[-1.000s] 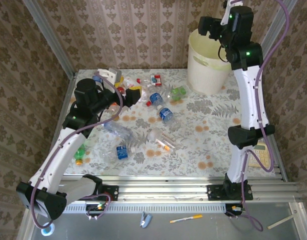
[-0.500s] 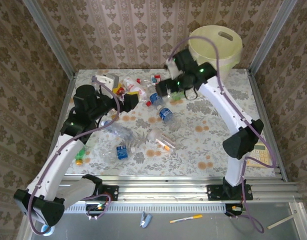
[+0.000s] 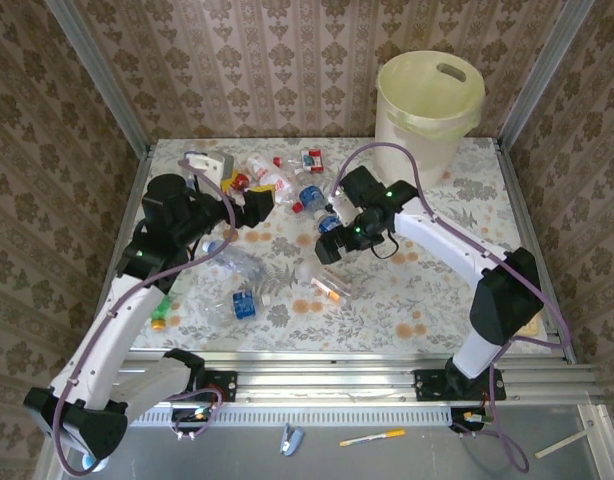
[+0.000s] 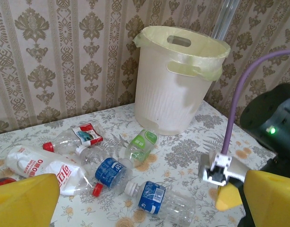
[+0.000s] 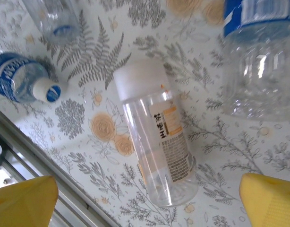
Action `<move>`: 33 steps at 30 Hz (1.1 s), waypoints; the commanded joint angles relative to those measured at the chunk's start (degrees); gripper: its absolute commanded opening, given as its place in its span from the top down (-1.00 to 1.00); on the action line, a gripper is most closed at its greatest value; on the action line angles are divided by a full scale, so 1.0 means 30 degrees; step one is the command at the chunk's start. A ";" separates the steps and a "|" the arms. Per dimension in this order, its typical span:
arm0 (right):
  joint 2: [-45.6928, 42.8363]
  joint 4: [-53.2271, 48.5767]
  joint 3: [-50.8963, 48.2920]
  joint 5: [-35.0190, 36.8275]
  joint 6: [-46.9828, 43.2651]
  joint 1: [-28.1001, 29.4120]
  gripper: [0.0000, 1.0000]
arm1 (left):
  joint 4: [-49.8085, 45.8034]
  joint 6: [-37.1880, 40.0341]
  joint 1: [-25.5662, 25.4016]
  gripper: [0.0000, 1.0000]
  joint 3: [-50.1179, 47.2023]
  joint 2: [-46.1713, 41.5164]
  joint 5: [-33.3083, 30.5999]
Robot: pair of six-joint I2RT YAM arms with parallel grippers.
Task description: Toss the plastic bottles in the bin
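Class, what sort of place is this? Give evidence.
Probably a robot test cell dressed as a home: wallpapered panels in metal framing, a floral tabletop, the left arm and right arm bolted to a rail.

A mock-home robot test booth: damask wallpaper panels [image 3: 267, 60] in a metal frame [image 3: 99, 75] around a flowered tablecloth [image 3: 427, 290]

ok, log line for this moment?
left jaws: open, empty | right jaws: open, aimed at orange-label bottle | bin: upright, far-right corner
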 commanded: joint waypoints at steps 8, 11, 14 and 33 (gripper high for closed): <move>0.1594 0.0110 -0.0900 0.0438 -0.0926 0.1496 -0.96 | -0.0507 -0.0231 -0.0110 -1.00 -0.0345 -0.0967 -0.0372; 0.2115 -0.0029 -0.1106 0.1059 -0.1138 0.1809 -0.95 | -0.0570 -0.0276 -0.0128 -1.00 -0.0530 -0.1210 -0.0481; 0.2639 -0.0016 -0.1190 0.1593 -0.1301 0.2044 -0.93 | -0.0723 -0.0279 -0.0109 -0.99 -0.0592 -0.1351 -0.0525; 0.5456 0.0823 -0.0877 0.2642 -0.2041 0.2932 -0.68 | -0.1005 -0.0495 -0.0144 -1.00 -0.1245 -0.1976 -0.1002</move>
